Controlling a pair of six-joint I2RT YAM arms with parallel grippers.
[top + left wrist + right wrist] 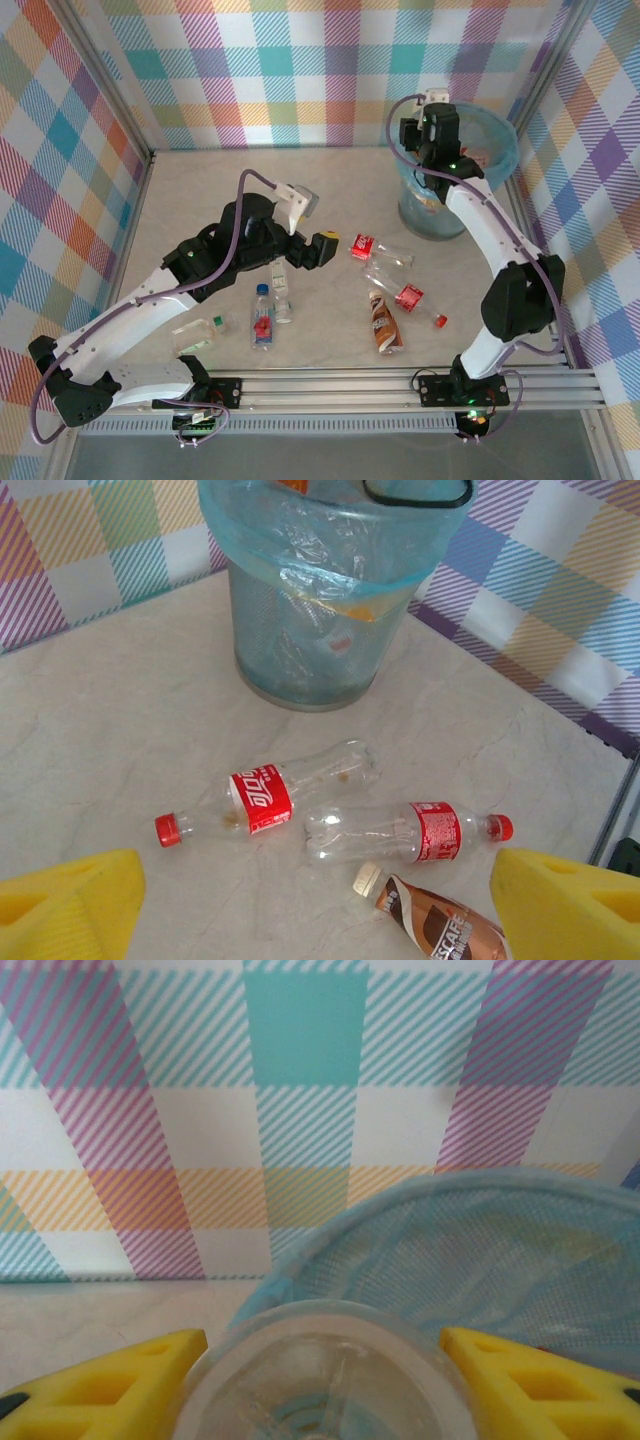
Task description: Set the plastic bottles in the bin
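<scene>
While the right gripper [320, 1360] hangs at the rim of the bin [480, 1250], its yellow pads [100, 1390] clamp a clear bottle [325, 1390] between them. The left gripper [315, 905] is spread wide and empty over the table [100, 730]. Two red-label bottles [260, 800] and a brown bottle [440, 930] lie just ahead of it, with the bin beyond.

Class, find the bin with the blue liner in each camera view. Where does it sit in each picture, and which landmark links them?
Top external: bin at upper right.
Left wrist: bin at top centre, cut off above.
Right wrist: bin at lower right, behind a clear bottle.
Shared landmark: the plaid wall behind it.
</scene>
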